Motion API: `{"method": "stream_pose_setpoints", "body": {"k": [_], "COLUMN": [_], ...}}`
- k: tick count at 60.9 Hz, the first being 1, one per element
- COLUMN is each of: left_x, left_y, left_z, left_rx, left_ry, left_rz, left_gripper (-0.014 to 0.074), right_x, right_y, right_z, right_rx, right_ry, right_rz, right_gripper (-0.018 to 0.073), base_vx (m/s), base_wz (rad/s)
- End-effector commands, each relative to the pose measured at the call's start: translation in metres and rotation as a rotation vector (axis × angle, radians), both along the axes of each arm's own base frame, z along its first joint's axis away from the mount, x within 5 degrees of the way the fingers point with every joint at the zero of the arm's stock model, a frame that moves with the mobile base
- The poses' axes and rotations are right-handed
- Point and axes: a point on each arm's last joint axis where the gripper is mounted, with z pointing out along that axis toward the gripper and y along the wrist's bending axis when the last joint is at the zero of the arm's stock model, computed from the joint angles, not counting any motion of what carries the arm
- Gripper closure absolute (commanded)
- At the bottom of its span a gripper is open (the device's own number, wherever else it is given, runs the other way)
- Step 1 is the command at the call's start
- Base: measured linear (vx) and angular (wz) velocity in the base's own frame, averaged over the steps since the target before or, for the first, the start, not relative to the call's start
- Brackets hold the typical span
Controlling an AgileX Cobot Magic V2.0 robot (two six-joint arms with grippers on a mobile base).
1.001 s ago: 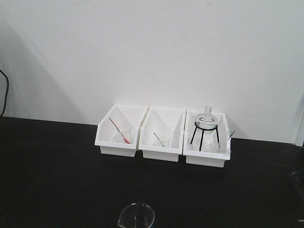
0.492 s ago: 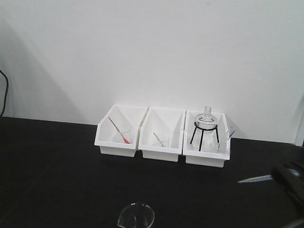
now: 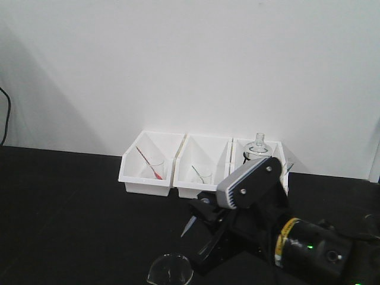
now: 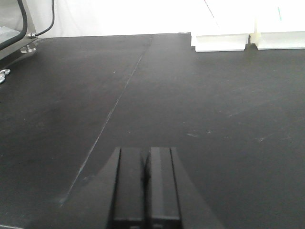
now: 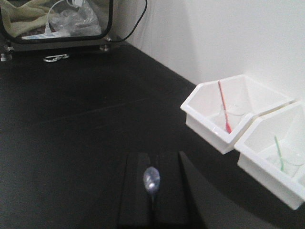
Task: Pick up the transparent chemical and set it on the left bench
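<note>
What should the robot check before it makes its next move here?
1. Right gripper shut on dropper: ok.
2. Beaker upright on the table, though partly cut off by the picture's edge: ok.
3. Dropper tip clear of beaker rim: cannot tell.
4. Left gripper shut and empty: ok.
5. Bare table surface ahead of left gripper: ok.

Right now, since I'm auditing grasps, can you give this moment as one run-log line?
right gripper: shut on dropper | left gripper: shut, empty | beaker: on table, not held
</note>
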Motion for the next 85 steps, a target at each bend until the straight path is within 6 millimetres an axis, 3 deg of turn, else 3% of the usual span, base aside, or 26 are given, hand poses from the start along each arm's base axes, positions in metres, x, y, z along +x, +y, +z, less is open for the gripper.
{"method": "stream_pose_setpoints", "body": {"k": [1,11,21,29,47,55,61,73,85], "left_x": [-0.001,-0.001,-0.001,-0.001,-0.001,-0.001,-0.001,-0.001,-0.001], "left_y": [0.0,0.0,0.0,0.0,0.0,0.0,0.0,0.0,0.0], "left_z": [0.003,0.003,0.003,0.003,0.003,0.003,0.003,0.003,0.003], "left_rx": [-0.014,-0.014,-0.014,-0.014,-0.014,-0.014,-0.014,-0.014,-0.014], "left_ry": [-0.081,-0.081,-0.081,-0.081,-0.081,-0.081,-0.081,-0.081,-0.081], "left_rz": [-0.001,-0.001,-0.001,-0.001,-0.001,-0.001,-0.001,-0.001,-0.001], "left_gripper": [0.06,0.06,0.06,0.06,0.06,0.06,0.06,0.06,0.06], "right_x": [0.002,0.008,0.013,0.015,0.02,0.018,0.004,-0.049,-0.089], "right_y": [0.012,0.024,0.026,0.028,0.029,0.027,0.015,-0.03,-0.064], "right_z": [0.014,-0.012,-0.023,-0.031,-0.042,-0.034,-0.014,0.024,0.033], "right_rx": [0.082,0.039,0.028,0.037,0.055,0.07,0.067,0.068,0.089], "right_ry": [-0.041,0.023,0.059,0.099,0.147,0.129,0.102,0.042,0.044], "right_rz": [0.041,0.056,0.052,0.042,0.011,0.013,-0.008,-0.083,-0.152], "right_gripper": [0.0561,0.0559,0.0508,0.0398,0.0022,-0.0013,0.0002,0.0032,0.0032], "base_vx": [0.0,0.0,0.0,0.0,0.0,0.0,0.0,0.0,0.0], "base_wz": [0.0,0.0,0.0,0.0,0.0,0.0,0.0,0.0,0.0]}}
